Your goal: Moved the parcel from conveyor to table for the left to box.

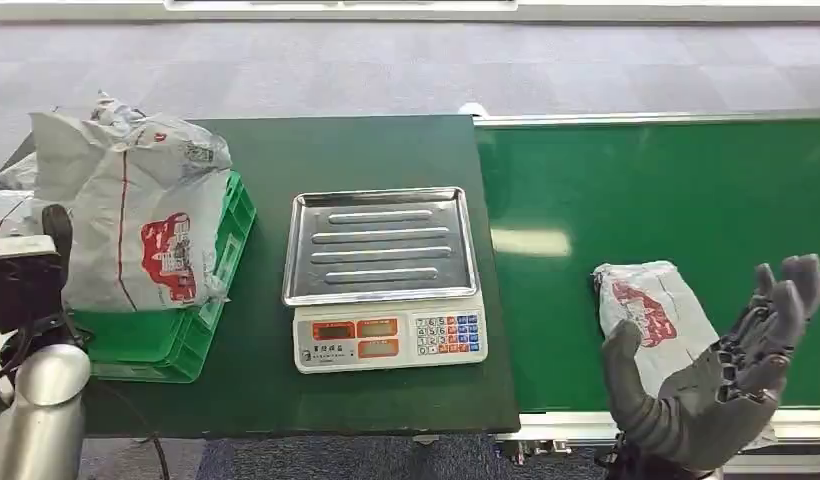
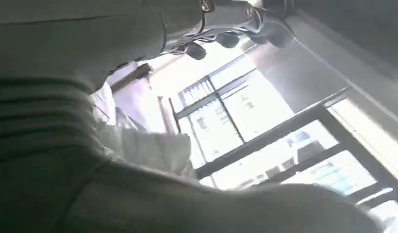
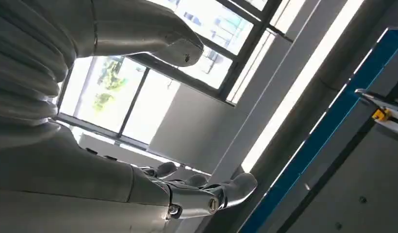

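While the parcel (image 1: 648, 310) waits on the conveyor (image 1: 686, 200), the right hand (image 1: 721, 375) hovers beside it, fingers wide, empty. It should grip across the middle, then carry left to the desk (image 1: 376, 150).

One parcel (image 1: 649, 308) on the conveyor (image 1: 666, 200), one scale (image 1: 384, 276), one green crate (image 1: 176, 335)

The right hand (image 1: 721, 385) is dark grey, with a thick smooth thumb and darker, jointed fingers (image 1: 786, 300). The left arm (image 1: 36, 410) is a silver tube, topped by a black boxy block (image 1: 26, 280) with thin black cables beside it.
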You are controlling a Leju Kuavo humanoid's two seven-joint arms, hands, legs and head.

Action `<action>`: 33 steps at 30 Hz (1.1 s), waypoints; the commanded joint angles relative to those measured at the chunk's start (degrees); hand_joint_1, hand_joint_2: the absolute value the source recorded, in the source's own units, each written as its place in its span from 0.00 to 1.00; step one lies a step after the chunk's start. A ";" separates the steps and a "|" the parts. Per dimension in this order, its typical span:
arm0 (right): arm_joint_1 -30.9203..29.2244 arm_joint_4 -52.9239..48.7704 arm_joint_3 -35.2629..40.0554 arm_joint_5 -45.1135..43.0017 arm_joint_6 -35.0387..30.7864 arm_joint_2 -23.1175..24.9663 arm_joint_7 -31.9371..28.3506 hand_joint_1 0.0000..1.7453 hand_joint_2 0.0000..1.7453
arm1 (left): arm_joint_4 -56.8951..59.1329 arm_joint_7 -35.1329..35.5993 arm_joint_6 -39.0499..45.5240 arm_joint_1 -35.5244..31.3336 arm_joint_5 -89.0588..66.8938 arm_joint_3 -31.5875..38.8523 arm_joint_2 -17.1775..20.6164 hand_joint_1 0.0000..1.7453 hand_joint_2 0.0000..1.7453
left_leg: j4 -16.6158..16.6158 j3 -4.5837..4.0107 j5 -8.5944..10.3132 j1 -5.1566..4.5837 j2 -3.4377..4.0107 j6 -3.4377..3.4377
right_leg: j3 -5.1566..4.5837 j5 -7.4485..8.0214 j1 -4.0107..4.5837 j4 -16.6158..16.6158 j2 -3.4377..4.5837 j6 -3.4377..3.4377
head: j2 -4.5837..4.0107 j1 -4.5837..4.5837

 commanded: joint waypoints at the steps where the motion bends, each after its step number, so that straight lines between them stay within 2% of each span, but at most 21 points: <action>1: -0.19 1.02 0.03 0.00 -0.02 1.50 -0.78 0.00 1.00 | -13.80 -6.00 4.63 1.94 9.51 -6.81 -4.67 0.00 0.00 | -0.01 -0.01 0.01 0.02 -0.07 0.06 | 0.04 -0.01 0.03 -0.06 -0.13 0.02 | 0.00 0.02; 9: 0.02 0.84 -0.08 0.15 -0.02 1.58 -0.72 0.00 1.00 | -14.54 -7.01 5.15 2.10 10.75 -7.17 -4.67 0.00 0.00 | -0.07 0.06 0.01 -0.02 -0.03 0.06 | 0.09 0.00 0.00 -0.07 -0.08 0.02 | 0.00 0.02; 12: 0.06 0.80 -0.07 0.01 -0.02 2.35 -0.97 0.00 1.00 | -19.56 -14.59 5.47 4.82 11.27 -6.99 -8.22 0.00 0.00 | -0.07 0.07 0.01 -0.02 -0.03 0.05 | 0.10 0.00 0.00 -0.08 -0.09 0.02 | 0.00 0.02; 14: -0.39 0.48 -0.18 1.04 -0.02 2.88 -0.35 0.00 1.00 | -22.96 -17.38 5.47 6.90 8.56 -7.56 -10.95 0.00 0.00 | -0.09 0.08 0.00 -0.04 0.03 0.07 | 0.10 0.00 -0.02 -0.10 -0.04 0.03 | 0.00 0.00; 18: 1.45 -2.15 -1.63 3.72 -0.02 4.18 1.53 0.00 1.00 | -27.60 -19.79 5.47 9.60 14.88 -11.24 -14.48 0.00 0.00 | -0.07 0.08 -0.03 -0.05 -0.07 0.11 | 0.14 -0.05 -0.03 -0.11 -0.14 0.06 | 0.00 0.02; 19: 2.33 -3.62 -2.75 5.27 -0.02 5.07 2.26 0.00 1.00 | -28.37 -19.02 5.47 10.59 18.06 -12.38 -15.15 0.00 0.00 | -0.04 0.04 -0.04 -0.05 -0.08 0.09 | 0.09 -0.06 -0.03 -0.07 -0.13 0.06 | 0.00 0.02; 22: 4.09 -6.57 -5.28 8.12 -0.02 5.38 4.63 0.00 1.00 | -27.30 -12.15 4.17 10.32 21.62 -15.58 -12.65 0.00 0.00 | -0.03 0.03 -0.10 -0.07 -0.13 0.10 | 0.08 -0.10 -0.06 -0.04 -0.18 0.08 | 0.00 0.00; 29: 4.39 -6.98 -5.59 7.73 -0.02 4.84 4.82 0.00 1.00 | -26.88 -12.06 3.87 10.19 21.87 -15.08 -12.42 0.00 0.00 | -0.04 0.07 -0.20 -0.08 -0.01 0.15 | 0.09 -0.14 -0.07 -0.04 -0.10 0.17 | 0.00 0.02; 33: 5.43 -7.36 -7.67 6.83 -0.02 4.83 4.65 0.00 1.00 | -26.83 -9.62 0.78 11.05 19.18 -14.30 -12.48 0.00 0.00 | -0.12 0.18 -0.19 -0.08 -0.03 0.16 | 0.21 -0.14 -0.06 -0.13 -0.16 0.17 | 0.00 0.02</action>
